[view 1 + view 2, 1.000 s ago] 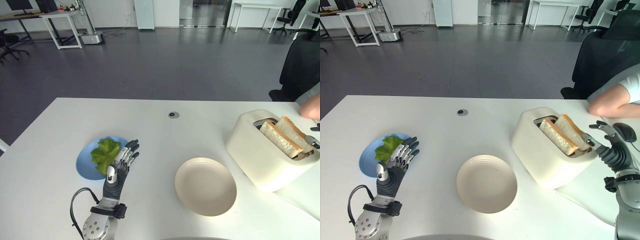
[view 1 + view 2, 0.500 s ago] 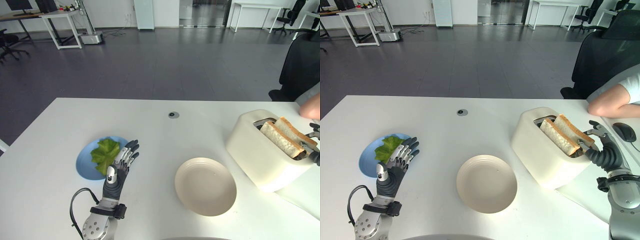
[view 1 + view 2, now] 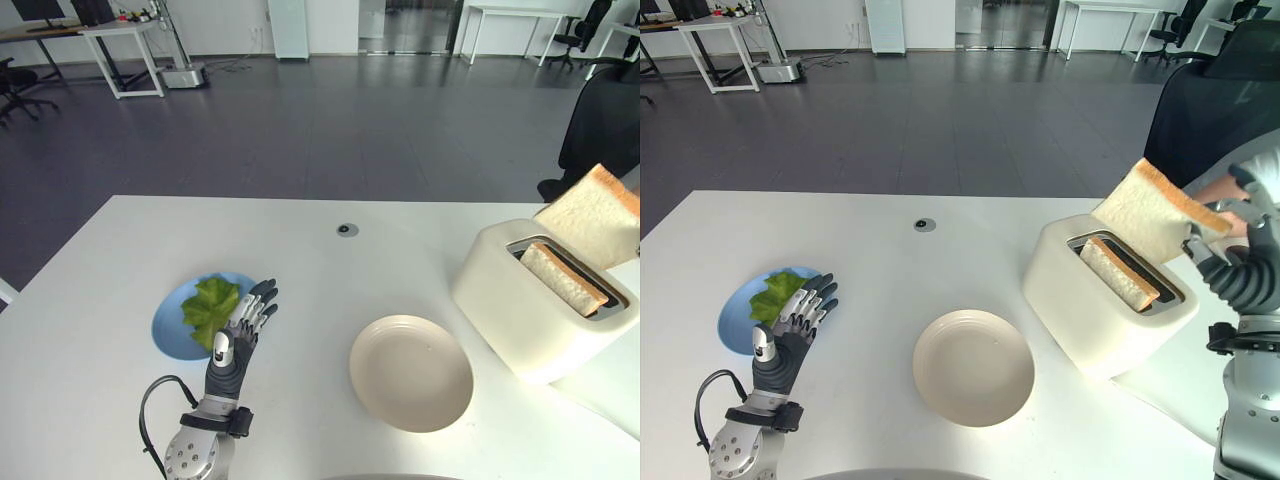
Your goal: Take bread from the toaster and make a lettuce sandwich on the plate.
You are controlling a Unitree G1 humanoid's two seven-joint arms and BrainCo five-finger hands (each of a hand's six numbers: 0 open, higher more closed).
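Clasping bread slice (image 3: 1152, 214) in right hand (image 3: 1238, 268)

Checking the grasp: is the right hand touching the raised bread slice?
Touching: right eye view shows the right hand gripping the slice by its edge.

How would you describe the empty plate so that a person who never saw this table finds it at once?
On the white table, look between the toaster on the robot's right and the blue plate on its left. The cream plate there is bare, while the blue one holds lettuce.
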